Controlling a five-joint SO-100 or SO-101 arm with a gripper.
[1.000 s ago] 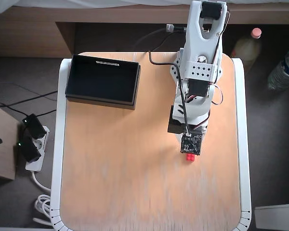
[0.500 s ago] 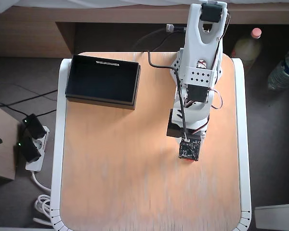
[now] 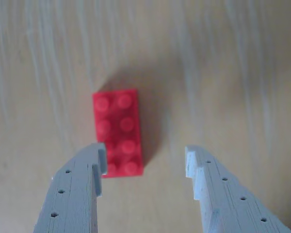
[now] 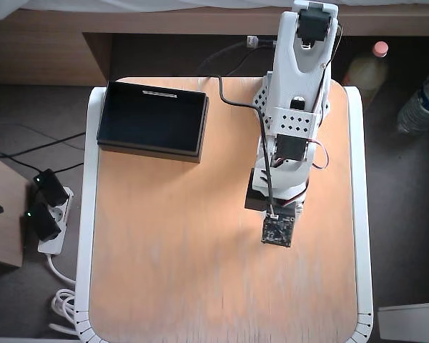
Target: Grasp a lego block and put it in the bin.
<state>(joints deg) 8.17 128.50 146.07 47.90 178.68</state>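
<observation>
Gripper [image 3: 145,162] hangs wide open, nothing held, over the brick [image 3: 118,131] lying flat on the table [image 4: 171,250]. The brick sits off toward the left finger [image 3: 82,184]; centring first should give a square pinch.

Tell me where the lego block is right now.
In the wrist view the lego block lies flat on the wooden table, left of centre, its near end beside the left finger of the open gripper. The overhead view hides it under the arm.
</observation>
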